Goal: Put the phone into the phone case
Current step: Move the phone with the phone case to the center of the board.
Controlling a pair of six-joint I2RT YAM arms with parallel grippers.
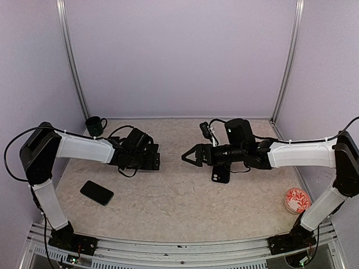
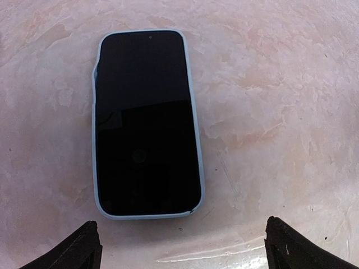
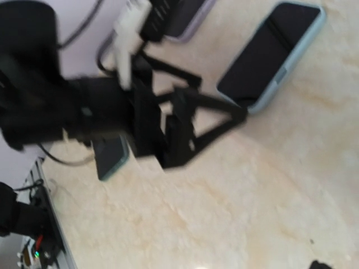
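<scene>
A black phone (image 2: 146, 123) lies screen up on the table, set inside a light blue phone case (image 2: 193, 112). The case rim looks a little uneven at one near corner. My left gripper (image 2: 185, 252) hovers just short of the phone's near end, open, with nothing between its fingertips (image 2: 78, 249). From the right wrist view the same phone (image 3: 263, 56) lies beyond the tips of the left gripper (image 3: 238, 115). In the top view the left gripper (image 1: 154, 161) covers it. My right gripper (image 1: 189, 157) faces the left one across a gap, jaws spread and empty.
A second dark phone (image 1: 96, 192) lies near the left front. A black phone-shaped thing (image 1: 220, 174) lies under the right arm. A dark mug (image 1: 95, 124) stands at the back left, and a red and white dish (image 1: 297, 200) at the right.
</scene>
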